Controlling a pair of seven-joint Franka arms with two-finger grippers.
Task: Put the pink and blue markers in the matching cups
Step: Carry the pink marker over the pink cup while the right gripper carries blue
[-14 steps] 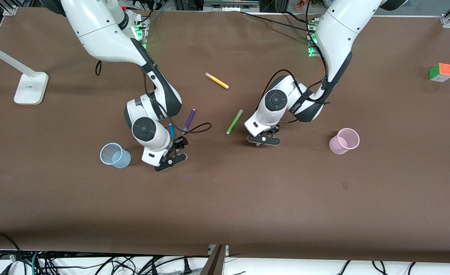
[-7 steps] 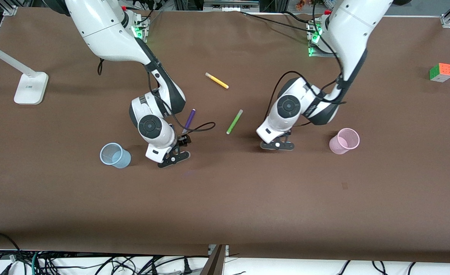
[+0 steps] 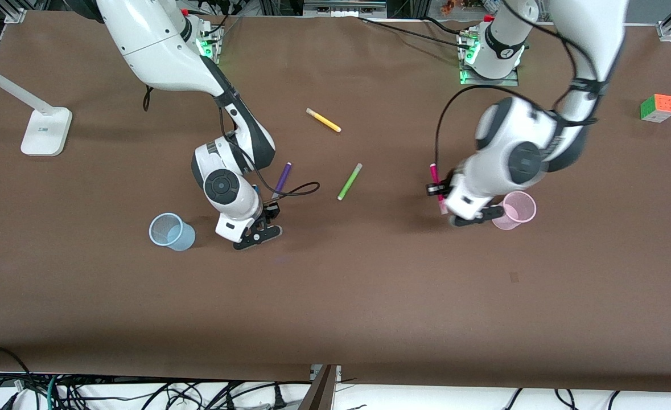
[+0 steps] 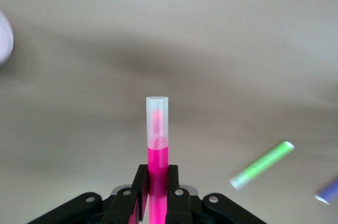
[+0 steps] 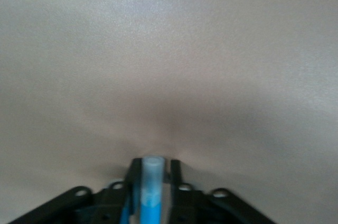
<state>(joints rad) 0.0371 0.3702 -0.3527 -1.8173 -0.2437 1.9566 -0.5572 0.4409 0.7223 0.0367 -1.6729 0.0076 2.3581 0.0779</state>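
My left gripper (image 3: pixel 435 189) is shut on the pink marker (image 3: pixel 436 181) and holds it above the table beside the pale pink cup (image 3: pixel 515 209). In the left wrist view the pink marker (image 4: pixel 157 147) stands between the fingers of the left gripper (image 4: pixel 157 175), its paler end pointing away. My right gripper (image 3: pixel 266 215) is low over the table between the pale blue cup (image 3: pixel 170 230) and the purple pen. In the right wrist view the right gripper (image 5: pixel 153 170) is closing on the blue marker (image 5: pixel 152 189). The wrist hides that marker in the front view.
A purple pen (image 3: pixel 282 179) lies beside the right wrist. A lime-green pen (image 3: pixel 349 181) lies mid-table and a yellow pen (image 3: pixel 323 120) farther from the camera. A Rubik's cube (image 3: pixel 658 107) sits at the left arm's end, a white lamp base (image 3: pixel 46 132) at the right arm's end.
My left gripper has risen and swung toward the pink cup with the pink marker in it. My right gripper has barely shifted, and its wrist now hides the blue marker in the front view.
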